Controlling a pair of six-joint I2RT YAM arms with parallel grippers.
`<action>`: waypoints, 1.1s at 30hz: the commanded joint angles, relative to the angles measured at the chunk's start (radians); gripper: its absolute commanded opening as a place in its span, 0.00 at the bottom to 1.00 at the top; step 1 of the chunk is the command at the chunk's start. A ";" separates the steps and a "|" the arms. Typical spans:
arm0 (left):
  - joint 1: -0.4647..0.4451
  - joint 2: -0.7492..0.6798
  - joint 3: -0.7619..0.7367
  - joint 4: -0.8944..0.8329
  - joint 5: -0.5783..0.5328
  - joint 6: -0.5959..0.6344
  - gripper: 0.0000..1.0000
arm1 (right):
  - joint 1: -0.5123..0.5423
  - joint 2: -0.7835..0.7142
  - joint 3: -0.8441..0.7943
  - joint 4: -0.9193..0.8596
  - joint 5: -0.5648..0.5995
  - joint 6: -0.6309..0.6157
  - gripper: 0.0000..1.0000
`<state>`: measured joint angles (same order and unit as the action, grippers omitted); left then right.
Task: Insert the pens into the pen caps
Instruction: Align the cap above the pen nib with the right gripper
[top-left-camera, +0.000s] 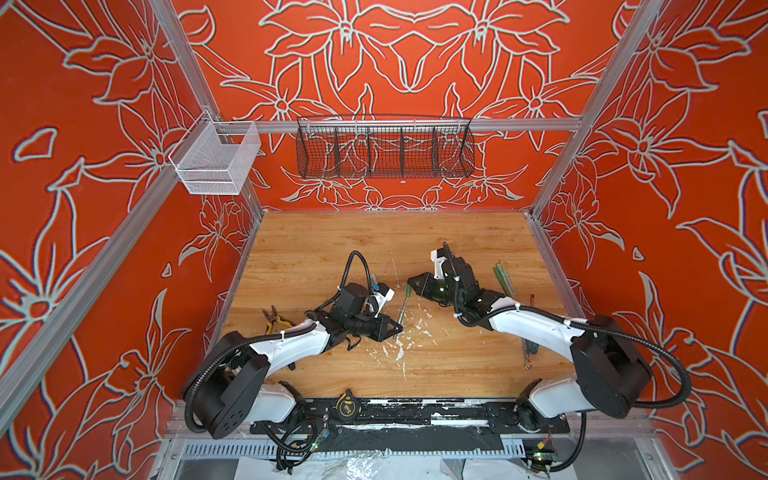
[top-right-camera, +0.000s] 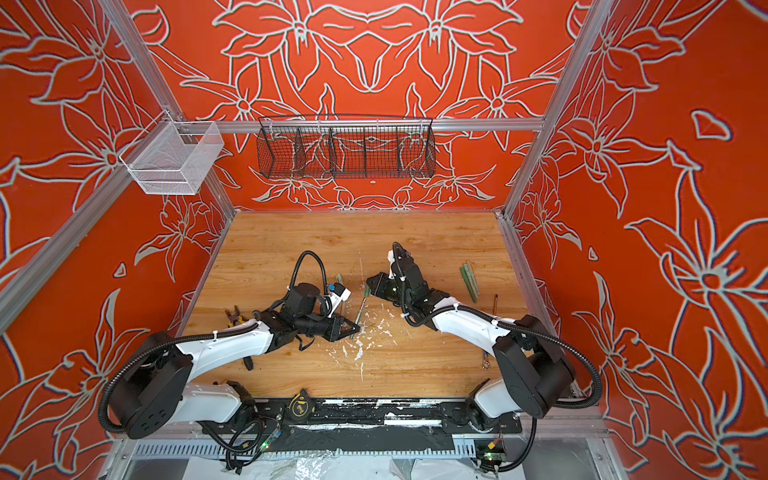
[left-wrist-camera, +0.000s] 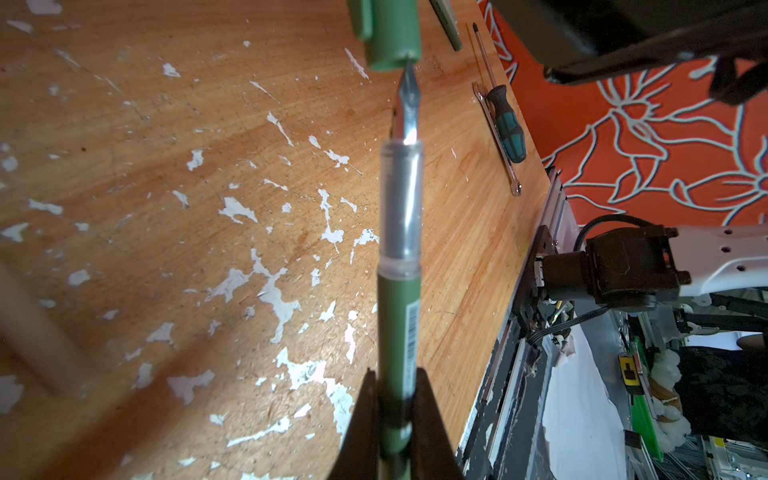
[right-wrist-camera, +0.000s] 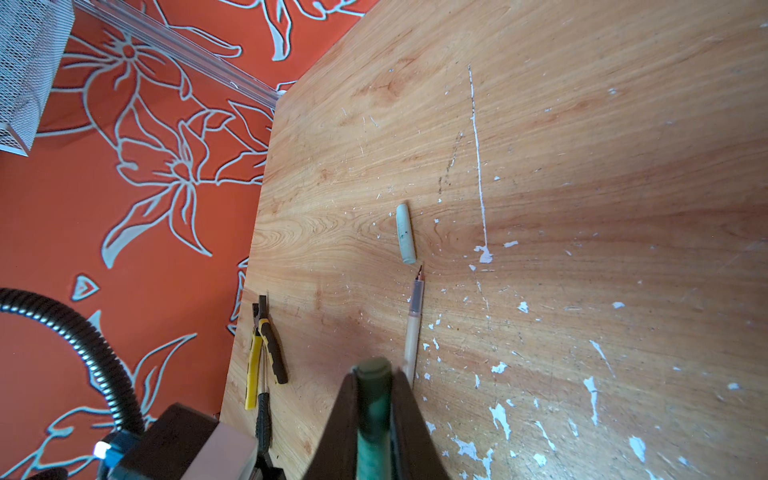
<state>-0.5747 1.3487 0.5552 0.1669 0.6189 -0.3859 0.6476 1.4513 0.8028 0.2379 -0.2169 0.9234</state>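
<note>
pen meets cap in mid-air over a scarred wooden table (top-left-camera: 332, 249)

the left gripper (left-wrist-camera: 395, 386) is clamped on the rear of a green pen (left-wrist-camera: 401, 249), leaving the nib and clear section free to enter; the right gripper (right-wrist-camera: 374, 374) is closed around a green cap (left-wrist-camera: 392, 33), its mouth turned toward the nib; the tip sits at the rim of that mouth, slightly off centre, so the pen looks not yet seated; the meeting point hangs above the table's middle, well apart from every edge, with the far half bare; a pale pen (right-wrist-camera: 413, 328) and pale cap (right-wrist-camera: 406, 235) lie near the left arm, more green pens (top-left-camera: 505, 278) near the right edge; pliers (right-wrist-camera: 266, 353) and a screwdriver (left-wrist-camera: 507, 124) hug opposite sides
</note>
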 joint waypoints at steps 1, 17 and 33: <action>0.010 -0.017 0.004 0.016 0.006 0.002 0.00 | 0.009 -0.014 -0.017 0.026 0.022 -0.003 0.10; 0.015 -0.005 -0.009 0.023 0.047 0.002 0.00 | 0.017 -0.014 0.018 0.022 0.047 -0.015 0.10; 0.015 -0.021 -0.017 0.019 0.035 0.007 0.00 | 0.011 -0.035 0.037 0.002 0.064 -0.044 0.10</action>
<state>-0.5636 1.3472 0.5404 0.1734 0.6460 -0.3859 0.6563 1.4391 0.8146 0.2352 -0.1650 0.8860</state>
